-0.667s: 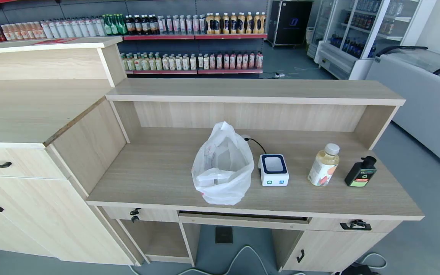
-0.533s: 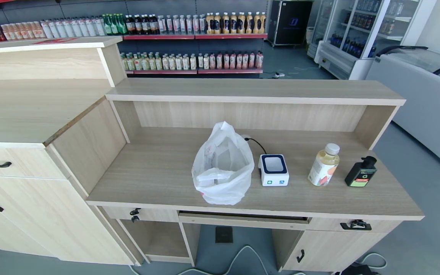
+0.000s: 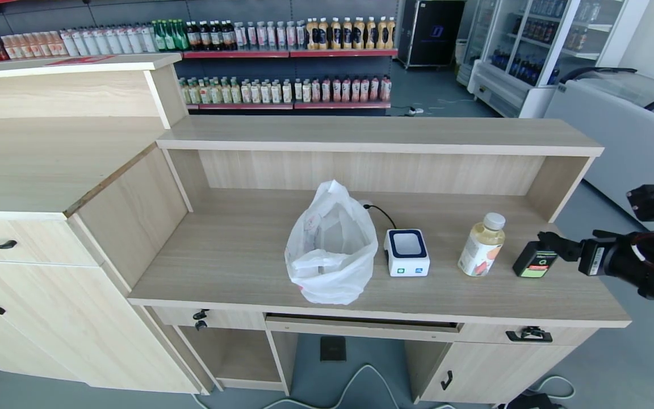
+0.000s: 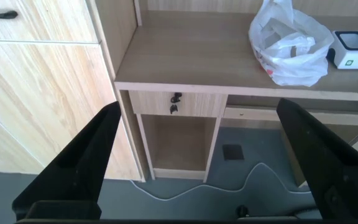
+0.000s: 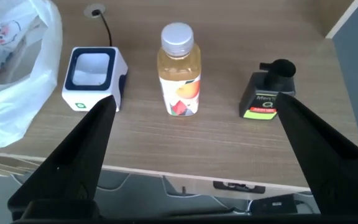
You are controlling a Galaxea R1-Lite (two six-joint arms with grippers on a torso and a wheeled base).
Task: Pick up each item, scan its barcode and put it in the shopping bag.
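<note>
On the wooden counter [image 3: 236, 267] stand a white plastic shopping bag [image 3: 331, 244], a white barcode scanner [image 3: 406, 253], a pale juice bottle with a white cap [image 3: 481, 245] and a small black bottle with a green label [image 3: 535, 261]. My right gripper [image 3: 557, 245] hovers at the counter's right end, just right of the black bottle and not touching it. In the right wrist view the gripper [image 5: 196, 102] is open, with the scanner [image 5: 92, 78], juice bottle [image 5: 179, 71] and black bottle [image 5: 267, 93] below it. My left gripper [image 4: 197, 104] is open and high, facing the counter front and the bag [image 4: 289, 43].
A raised shelf [image 3: 378, 136] runs along the back of the counter, with a taller cabinet [image 3: 49, 165] to the left. The scanner's black cable [image 3: 381, 213] runs behind the bag. A chest freezer [image 3: 633, 130] stands to the right. Drawers [image 4: 176, 102] sit under the counter.
My right arm has come into the head view from the right edge and now reaches toward the black bottle. The items on the counter have not moved.
</note>
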